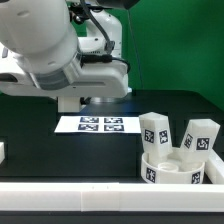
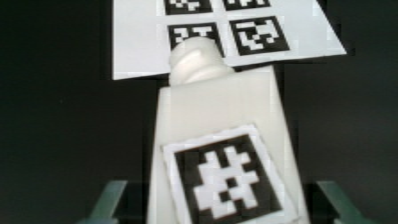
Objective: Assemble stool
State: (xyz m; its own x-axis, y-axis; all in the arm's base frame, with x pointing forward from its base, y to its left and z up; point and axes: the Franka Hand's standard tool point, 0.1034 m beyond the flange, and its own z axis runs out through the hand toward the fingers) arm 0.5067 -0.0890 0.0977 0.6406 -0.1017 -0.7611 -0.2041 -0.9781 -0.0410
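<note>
In the wrist view a white block leg (image 2: pixel 214 130) with a black-and-white tag lies lengthwise between my fingers (image 2: pixel 116 200). My gripper (image 2: pixel 222 205) is shut on it. The leg's threaded tip points toward the marker board (image 2: pixel 143 50). In the exterior view the arm's hand (image 1: pixel 95 85) hangs over the marker board (image 1: pixel 100 124); the fingers are hidden there, but the held leg's white end shows below the hand. The round ring-shaped seat (image 1: pixel 180 168) rests at the exterior view's right, with two tagged legs (image 1: pixel 155 130) (image 1: pixel 200 137) leaning apart on it.
A long white border rail (image 1: pixel 90 192) runs along the near edge of the black table. A small white piece (image 1: pixel 2 151) shows at the exterior view's left edge. A green wall stands behind.
</note>
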